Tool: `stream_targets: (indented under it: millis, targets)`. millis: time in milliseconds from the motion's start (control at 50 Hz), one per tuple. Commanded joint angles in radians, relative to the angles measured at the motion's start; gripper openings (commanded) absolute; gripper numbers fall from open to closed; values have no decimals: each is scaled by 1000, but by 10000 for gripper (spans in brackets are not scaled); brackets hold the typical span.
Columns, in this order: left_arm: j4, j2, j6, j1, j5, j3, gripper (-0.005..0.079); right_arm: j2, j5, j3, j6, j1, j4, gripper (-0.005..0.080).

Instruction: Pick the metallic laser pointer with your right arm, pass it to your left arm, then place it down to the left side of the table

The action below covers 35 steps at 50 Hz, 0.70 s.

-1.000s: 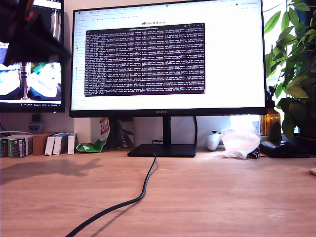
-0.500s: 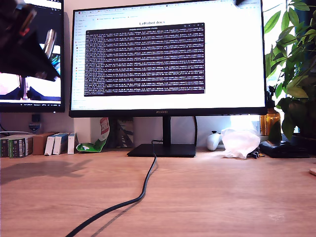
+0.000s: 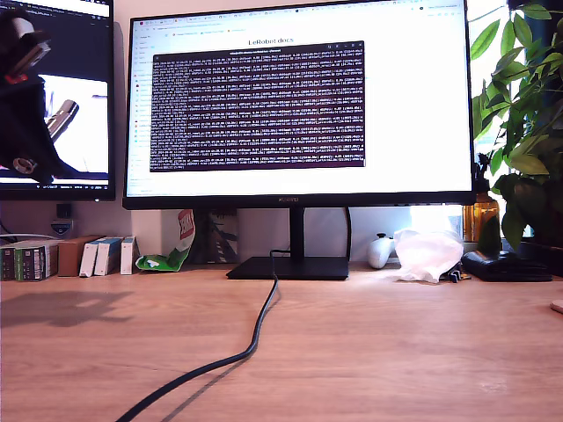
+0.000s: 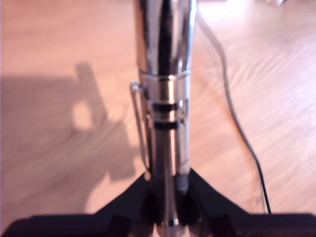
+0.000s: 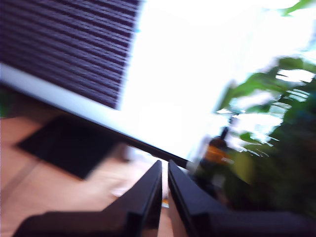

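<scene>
The short, shiny silver metal laser pointer point(image 4: 165, 108) with ringed segments stands clamped at its thin end in the first pincer point(image 4: 168, 205), held above the light-brown wood-grain worktop point(image 4: 59, 148). In the exterior view this black arm point(image 3: 26, 105) hangs at about ten o'clock. The second pincer point(image 5: 164, 192) is nearly together and empty. The pointer looks rigid, smooth and probably slippery; a grip across the ringed middle seems safest.
</scene>
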Motion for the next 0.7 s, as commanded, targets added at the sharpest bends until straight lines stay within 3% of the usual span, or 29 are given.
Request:
stream_targets:
  millis: [0,160,340,680]
  targets:
    - [-32,69,4,2,-13,5,-20,-56,49,-54,31,-1,11,-8]
    - [-135,178,18,2,-37,51,-20,-177,128,-140,27,-2,-4,-8]
    - [-220,292,31,2,-38,108,-20,-241,129,-212,26,-3,-63,-8]
    - [-389,470,31,8,-71,217,-20,-254,123,-229,26,-2,-57,-8]
